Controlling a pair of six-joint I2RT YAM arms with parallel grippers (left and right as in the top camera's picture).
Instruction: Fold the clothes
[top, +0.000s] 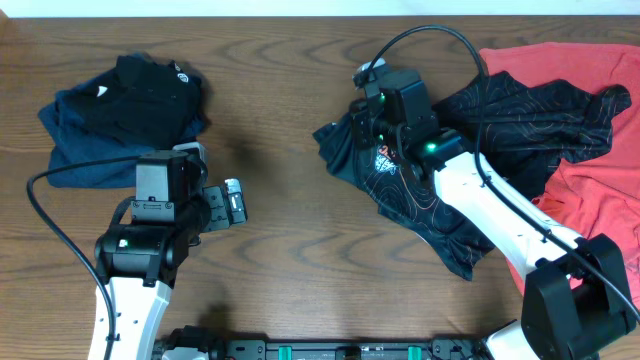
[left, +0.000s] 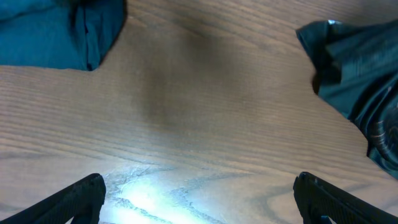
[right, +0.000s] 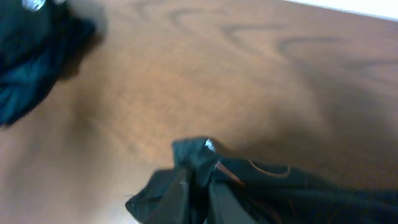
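Note:
The black jersey (top: 480, 130) with thin orange contour lines lies crumpled right of centre, partly over a coral-red garment (top: 590, 180) at the right edge. My right gripper (top: 362, 128) is shut on the jersey's left edge; in the right wrist view a fold of black cloth (right: 199, 165) is pinched between the fingers (right: 205, 199). My left gripper (top: 232, 203) is open and empty, well above bare wood. In the left wrist view its fingertips (left: 199, 199) stand wide apart, with the jersey's edge (left: 354, 74) at far right.
A pile of folded dark navy and black clothes (top: 120, 115) sits at the back left; its corner shows in the left wrist view (left: 56, 31). The wooden table (top: 280, 270) shows bare between the two arms.

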